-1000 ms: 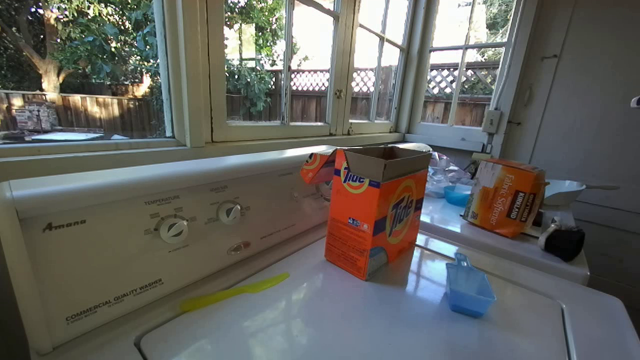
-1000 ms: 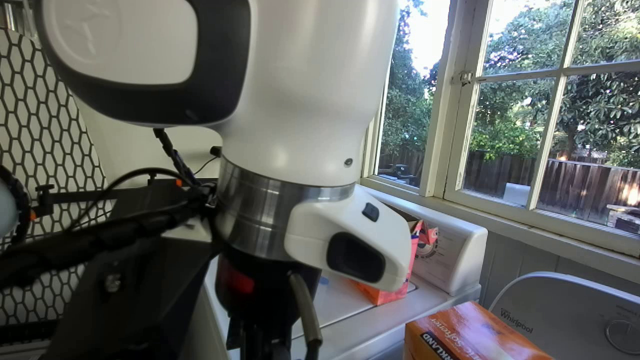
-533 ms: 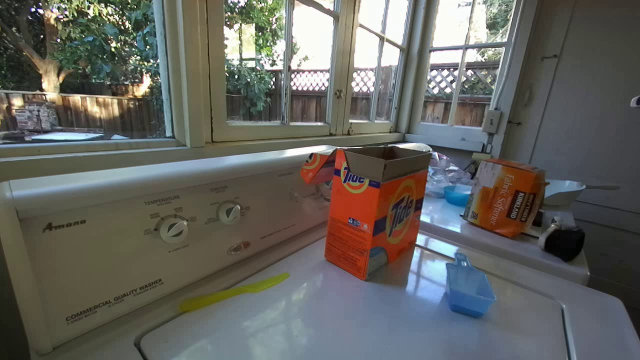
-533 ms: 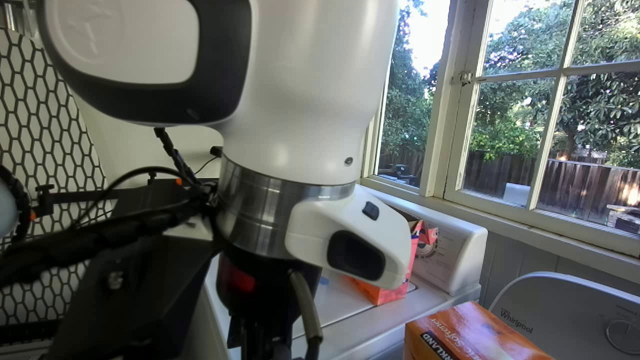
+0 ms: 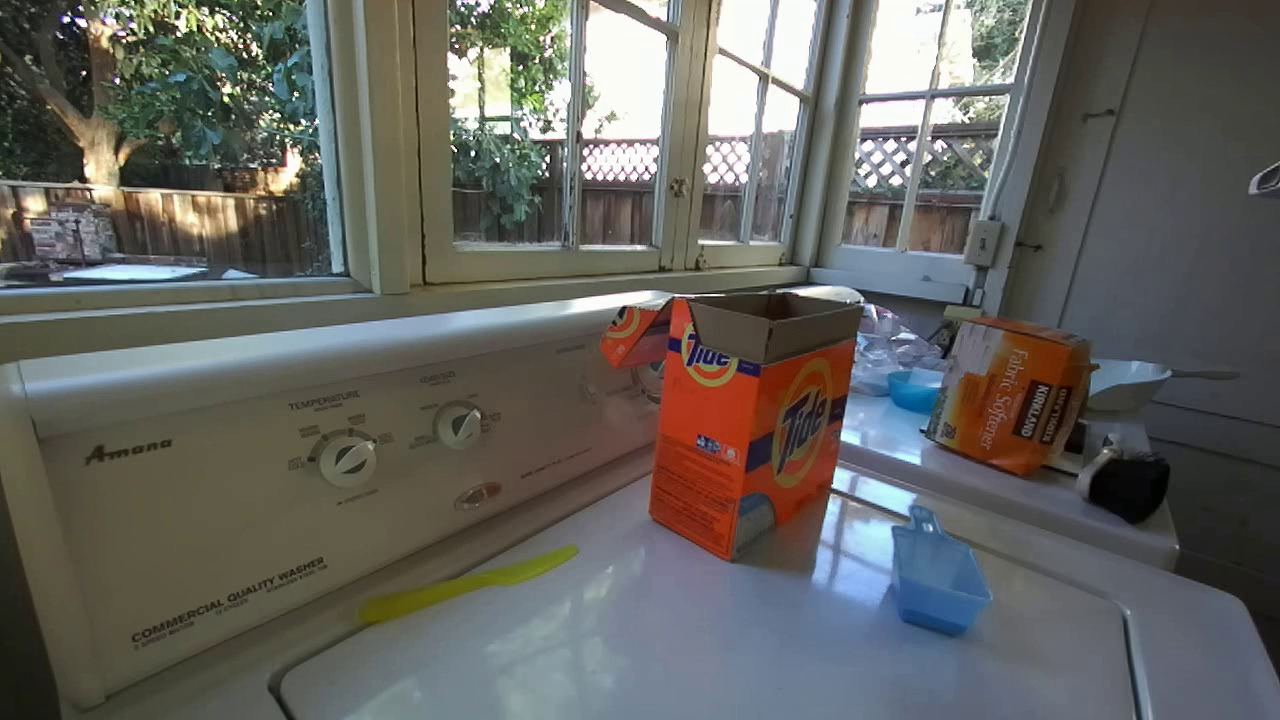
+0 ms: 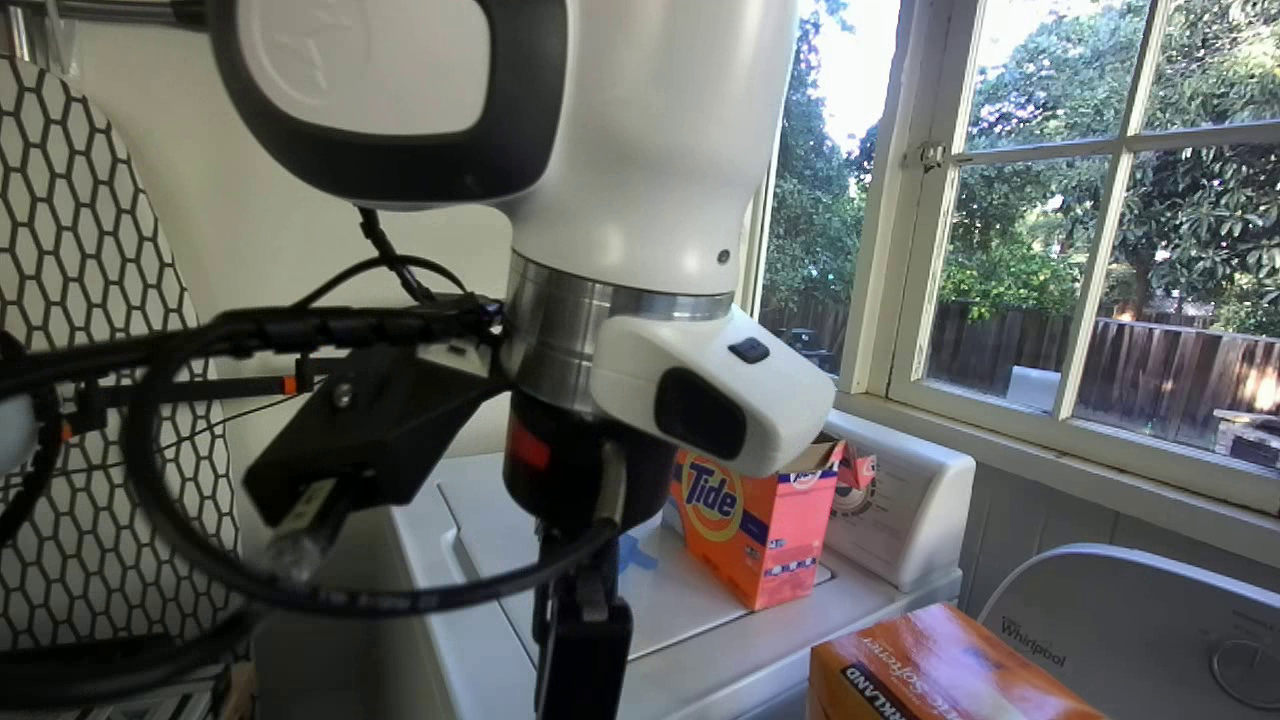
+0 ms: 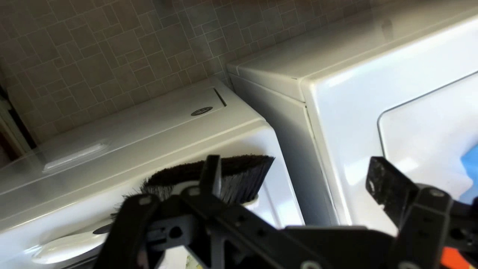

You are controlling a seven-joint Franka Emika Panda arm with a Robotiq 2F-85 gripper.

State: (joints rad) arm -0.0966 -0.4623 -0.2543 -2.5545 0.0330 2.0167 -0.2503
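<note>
My gripper (image 7: 295,175) is open and empty in the wrist view, with its two dark fingers wide apart over the gap between two white appliances. A dark-bristled brush (image 7: 248,179) with a white handle lies on the left appliance, partly behind the left finger and apart from it. In an exterior view, the gripper (image 6: 585,650) hangs down and its tips are out of frame or hidden. An open orange Tide box (image 5: 750,440) stands upright on the washer; it also shows behind the arm (image 6: 750,530). A blue scoop (image 5: 940,580) lies near the box; blue also shows in the wrist view (image 7: 471,172).
A yellow-green plastic knife (image 5: 470,585) lies by the washer's control panel (image 5: 250,480). An orange fabric softener box (image 5: 1010,395), a blue bowl (image 5: 915,390) and a black object (image 5: 1128,487) are on the neighbouring appliance. A looping black cable (image 6: 400,605) hangs from the arm.
The arm has moved up and to the right in an exterior view, uncovering more of the Tide box and the blue scoop. Its cable has swung into a loop. The objects have not moved.
</note>
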